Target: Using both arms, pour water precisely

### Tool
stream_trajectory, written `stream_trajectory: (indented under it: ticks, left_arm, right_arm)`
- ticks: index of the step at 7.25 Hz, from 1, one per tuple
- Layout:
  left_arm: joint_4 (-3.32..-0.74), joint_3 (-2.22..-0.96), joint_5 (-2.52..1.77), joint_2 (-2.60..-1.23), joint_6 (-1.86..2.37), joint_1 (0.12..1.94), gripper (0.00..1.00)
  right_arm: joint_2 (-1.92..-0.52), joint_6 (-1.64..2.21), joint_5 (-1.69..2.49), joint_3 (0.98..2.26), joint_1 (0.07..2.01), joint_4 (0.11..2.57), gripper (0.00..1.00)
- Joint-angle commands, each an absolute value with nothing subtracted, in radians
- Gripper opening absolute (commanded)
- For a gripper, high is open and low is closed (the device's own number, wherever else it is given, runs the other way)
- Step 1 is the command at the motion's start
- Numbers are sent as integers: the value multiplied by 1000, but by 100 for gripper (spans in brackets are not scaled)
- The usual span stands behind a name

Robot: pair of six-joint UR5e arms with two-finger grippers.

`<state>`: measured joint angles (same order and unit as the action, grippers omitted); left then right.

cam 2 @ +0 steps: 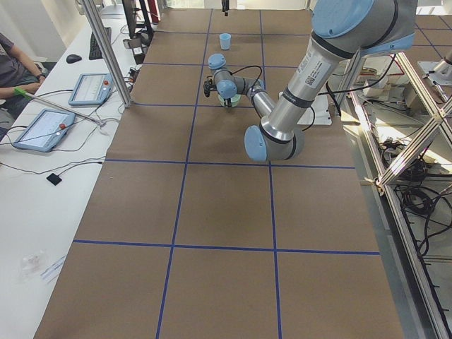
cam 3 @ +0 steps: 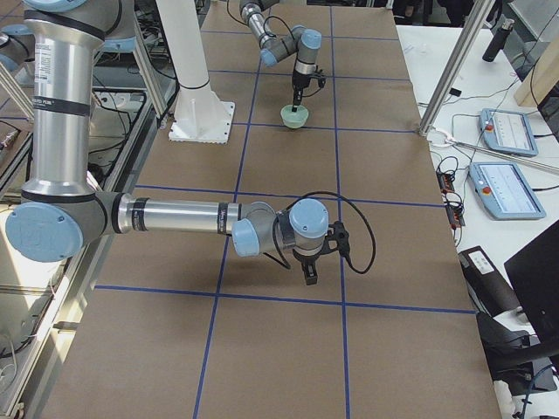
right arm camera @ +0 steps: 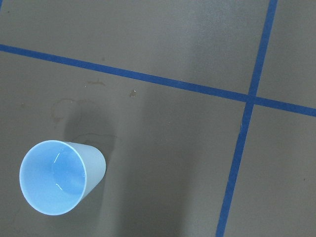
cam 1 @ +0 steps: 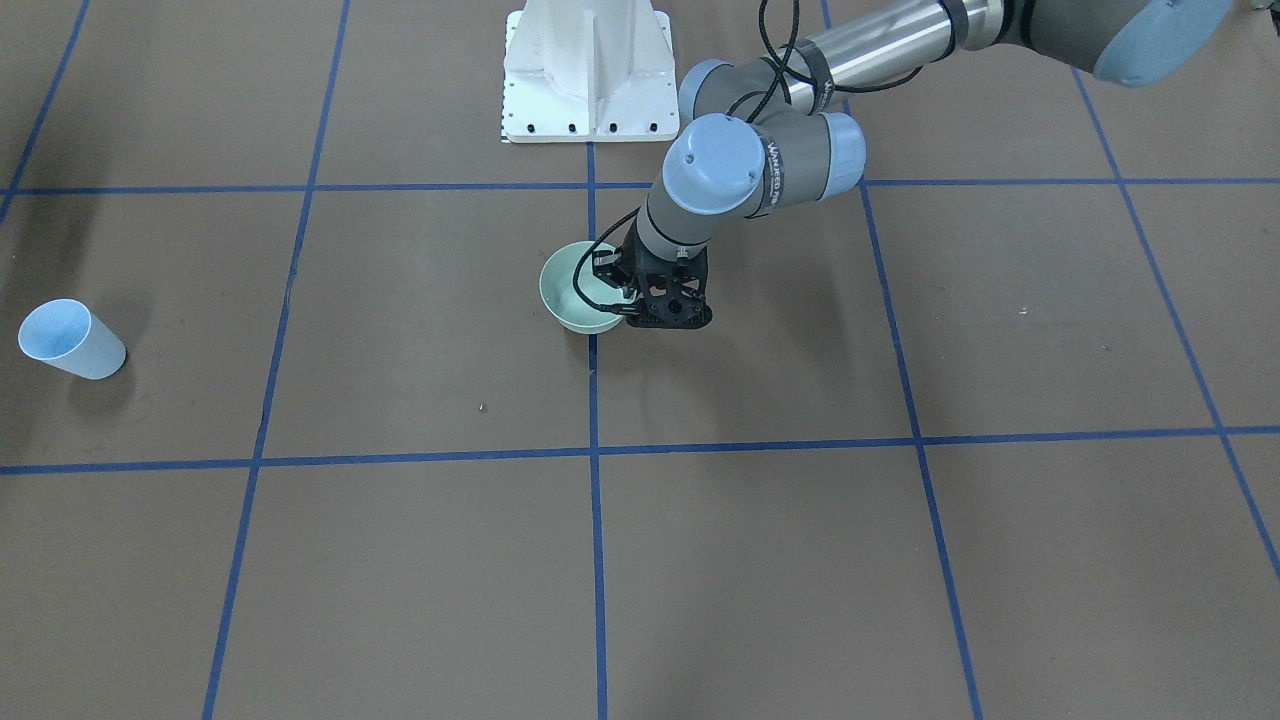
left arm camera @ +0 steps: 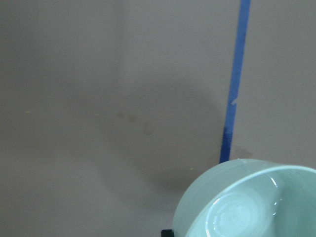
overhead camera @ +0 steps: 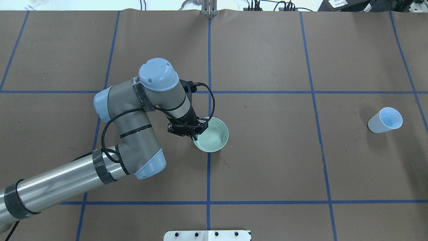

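Note:
A pale green bowl (overhead camera: 214,135) is held just above the middle of the table, over a blue tape line; it also shows in the front view (cam 1: 572,290) and the left wrist view (left arm camera: 247,202). My left gripper (overhead camera: 197,133) comes down on the bowl's left rim and is shut on it, one finger inside and one outside. A light blue cup (overhead camera: 385,120) stands upright far off at the table's right side. The right wrist view looks down into the cup (right arm camera: 59,177), where faint glints show. No stream of water shows. My right gripper (cam 3: 310,271) shows in the exterior right view, but I cannot tell its state.
The white pedestal (cam 1: 588,70) stands at the robot's edge behind the bowl. Blue tape lines (overhead camera: 209,174) divide the brown table cover. Faint damp rings (right arm camera: 64,106) mark the cover beside the cup. Tablets (cam 2: 42,127) and an operator's arm lie off the table.

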<state>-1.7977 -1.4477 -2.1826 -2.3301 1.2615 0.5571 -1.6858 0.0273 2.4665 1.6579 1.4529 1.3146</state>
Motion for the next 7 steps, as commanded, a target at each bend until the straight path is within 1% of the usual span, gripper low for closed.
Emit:
stream_trajectory:
  ticks: [1,3,4,5,6,7]
  left_arm:
    - [-1799,-1417,-2180,-2342,1261,555,0]
    - [-1816,-1407,-2180,-2342,1259,555,0]
    - [-1816,-1405,-2180,-2342,1259,555,2]
    - [-1816,-1405,-2178,-2342,1259,555,24]
    - [-1816,-1405,-2177,-2342,1258,557,57]
    - [-1830,-1405,-2162,-2342,1256,557,75]
  right_arm:
    - [-1686,38,2470,1657,1451,1315,100]
    - [-1684,38,2470,1657,1451,1313,100]
    - [-1684,40,2468,1657,1451,1313,100]
    - [-1684,38,2467,1657,1451,1312,100]
    - [-1686,43,2468,1657,1451,1313,100]
    - [-1686,38,2470,1655,1451,1312,100]
